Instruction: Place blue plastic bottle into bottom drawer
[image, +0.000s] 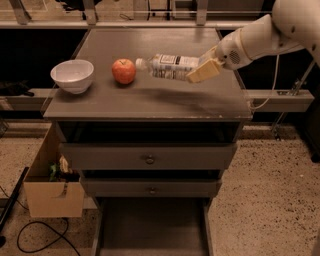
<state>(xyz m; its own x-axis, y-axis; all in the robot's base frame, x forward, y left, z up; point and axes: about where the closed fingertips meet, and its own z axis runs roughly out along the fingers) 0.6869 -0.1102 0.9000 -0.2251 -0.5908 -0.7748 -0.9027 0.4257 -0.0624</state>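
The blue plastic bottle (167, 66) is clear with a white cap and a pale label. It lies horizontal, lifted a little above the grey cabinet top (150, 100), cap pointing left toward a red apple (123, 71). My gripper (204, 70) reaches in from the right and is shut on the bottle's base end, its tan fingers (202, 72) around it. The bottom drawer (152, 227) is pulled out at the foot of the cabinet, a shallow grey-brown tray with nothing in it.
A white bowl (73, 75) sits at the left of the cabinet top. Two closed drawers with round knobs (149, 160) are below the top. A cardboard box (52, 187) stands on the floor at the left, with a black cable beside it.
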